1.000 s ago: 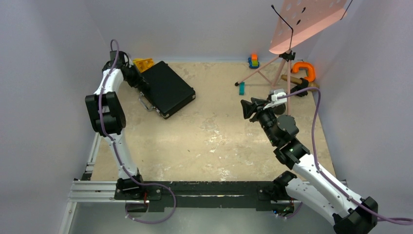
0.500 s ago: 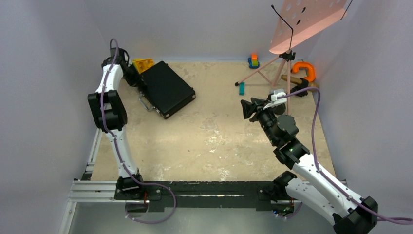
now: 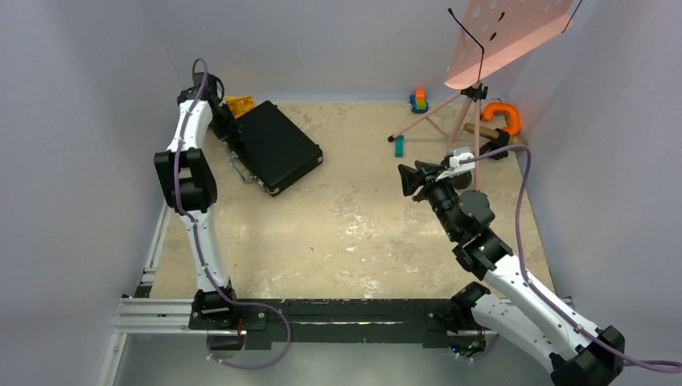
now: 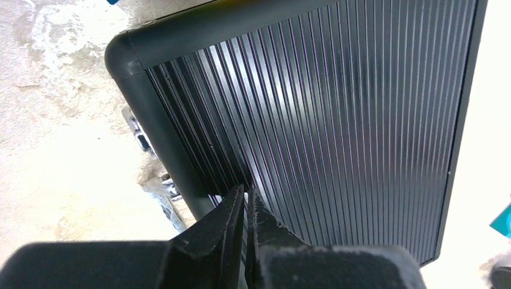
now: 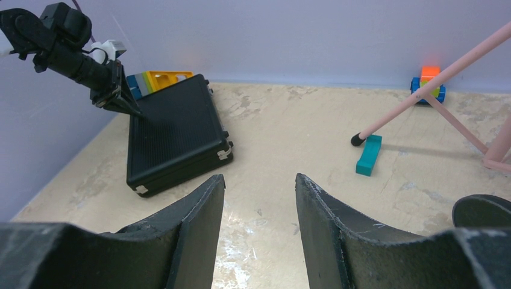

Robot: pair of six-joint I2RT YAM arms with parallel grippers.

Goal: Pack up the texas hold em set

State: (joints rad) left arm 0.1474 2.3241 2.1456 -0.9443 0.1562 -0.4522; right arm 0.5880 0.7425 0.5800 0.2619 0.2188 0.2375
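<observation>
My left claw [image 4: 244,194] is sitting pinched shut, tips touching the ribbed lid of the closed black briefcase [image 3: 277,145], which is lying flat at upper left of the table [image 3: 346,233]. My right claw [image 5: 259,179] is hovering open mid-right, holding nothing.

A black briefcase [image 4: 337,114] fills most of the view, its lid ribbed with fine parallel grooves that catch the light. A smooth rounded frame runs around the lid, with one corner at the upper left. Silver metal fittings [image 4: 140,133] stick out from the side of the case over the pale, mottled table [image 4: 54,150]. At the bottom, the left gripper [image 4: 245,194] has its two dark fingers [image 4: 229,214] drawn almost together, with only a thin slit between them. The tips sit at the ribbed lid just inside the frame. A teal piece [image 4: 504,220] peeks in at the right edge.
</observation>
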